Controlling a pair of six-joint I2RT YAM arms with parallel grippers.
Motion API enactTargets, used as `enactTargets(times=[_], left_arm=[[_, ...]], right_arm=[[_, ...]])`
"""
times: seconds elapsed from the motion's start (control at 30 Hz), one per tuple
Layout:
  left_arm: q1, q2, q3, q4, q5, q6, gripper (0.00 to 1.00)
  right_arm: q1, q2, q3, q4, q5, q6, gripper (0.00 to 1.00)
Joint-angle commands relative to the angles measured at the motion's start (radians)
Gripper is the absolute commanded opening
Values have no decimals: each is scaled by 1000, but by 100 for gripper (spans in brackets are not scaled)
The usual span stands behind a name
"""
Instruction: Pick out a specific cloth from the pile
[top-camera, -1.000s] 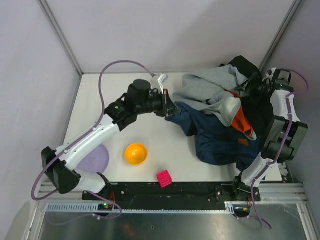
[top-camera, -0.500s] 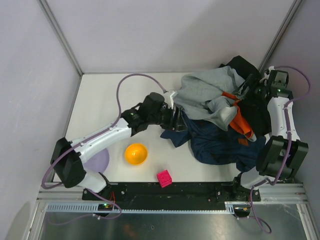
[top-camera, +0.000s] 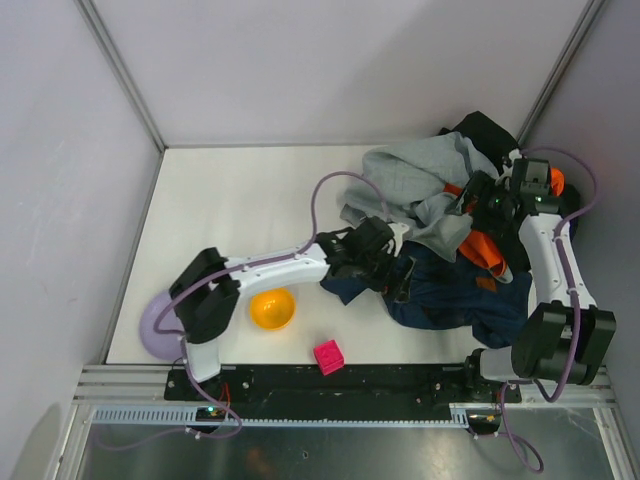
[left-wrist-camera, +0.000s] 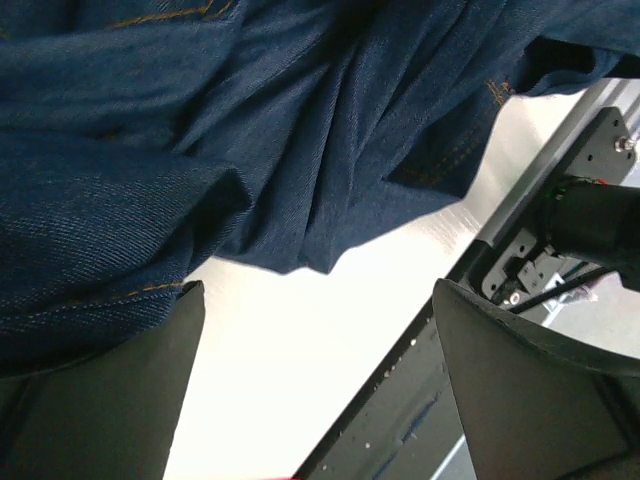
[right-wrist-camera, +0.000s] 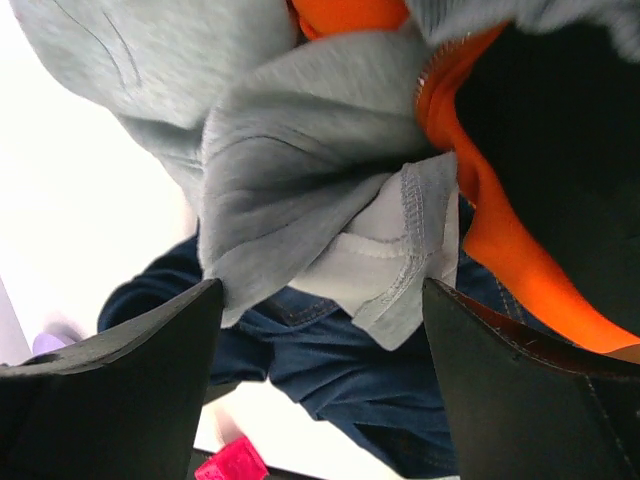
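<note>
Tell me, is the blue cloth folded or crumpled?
Crumpled. The cloth lies in loose, uneven folds, its far edge tucked under the grey garment.

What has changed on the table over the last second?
The left claw swept right and nearer, from the far-left edge of the cloth to above it, and the cloth's left corner slid nearer. The right claw shifted slightly over the pile. Both are open, holding nothing. The orange bowl and pink cube stayed put.
</note>
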Motion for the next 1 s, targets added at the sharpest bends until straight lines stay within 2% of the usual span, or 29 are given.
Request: enactTargets(times=[0.0,0.4,0.5,0.57,0.7,0.8,0.87,0.97], left_arm=[[-32,90,110,-30,-47,44,100],[-67,303,247,-59,-76,28,99],[-69,336,256,-63,-131,22,94],[-69,355,261,-63,-165,23,83],[-69,372,269,-62,-212,35,42],[-69,365,269,-63,-242,46,20],[-67,350,266,-63,-253,52,8],[-62,311,254,-62,-257,57,2]], right_arm=[[24,-14,-73,25,18,-6,85],[71,175,-113,138,23,-1,83],[71,223,-113,170,27,3,81],[71,252,-109,194,31,5,79],[59,313,-72,212,46,5,77],[44,359,-21,211,47,6,76],[26,388,22,211,43,12,76],[-2,431,86,211,23,31,77]])
